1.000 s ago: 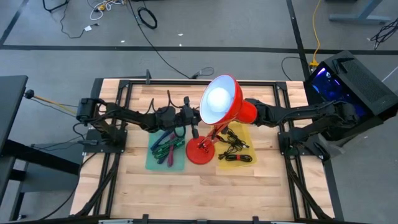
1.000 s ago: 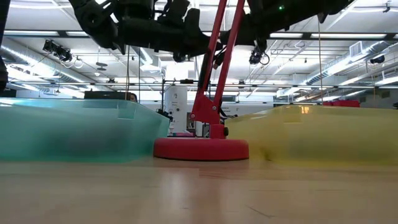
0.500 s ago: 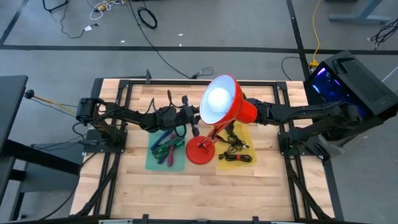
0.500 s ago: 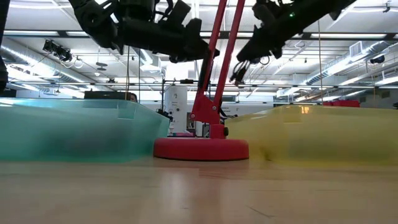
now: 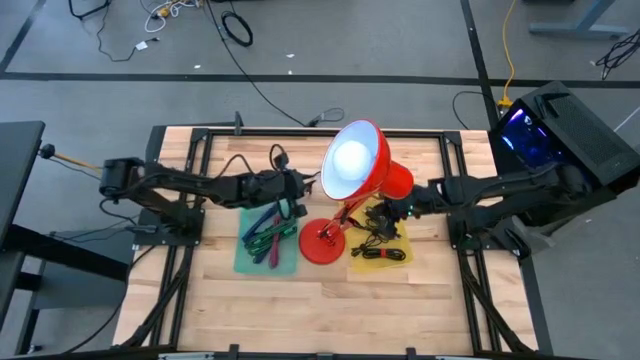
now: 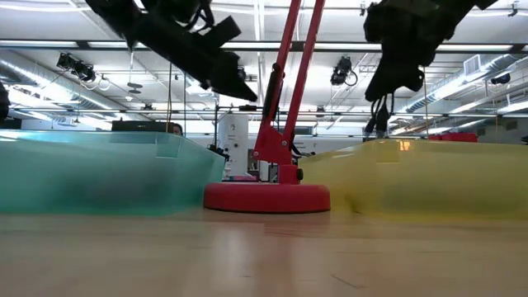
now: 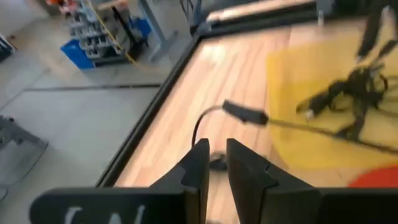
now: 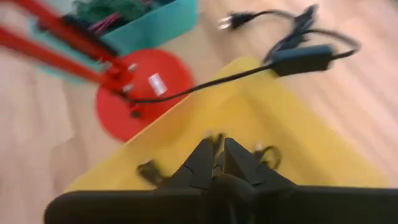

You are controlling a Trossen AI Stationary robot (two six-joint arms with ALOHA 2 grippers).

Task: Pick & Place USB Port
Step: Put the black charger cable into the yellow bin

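two trays flank the red lamp base (image 5: 322, 243) – a teal tray (image 5: 243, 260) under the left gripper (image 5: 296, 206), a yellow tray (image 5: 394, 213) under the right gripper (image 5: 392, 211). the black usb cables (image 5: 375, 235) lie tangled in the yellow tray, directly below the right gripper, whose fingers look pinched together – holding anything, cannot tell. the left gripper's fingers sit nearly closed, empty. lamp stem crowds the inner side

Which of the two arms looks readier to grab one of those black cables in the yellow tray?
Probably the right. Its tool hangs directly over the yellow tray holding the black cables. The left tool sits beyond the red lamp, above the teal tray.
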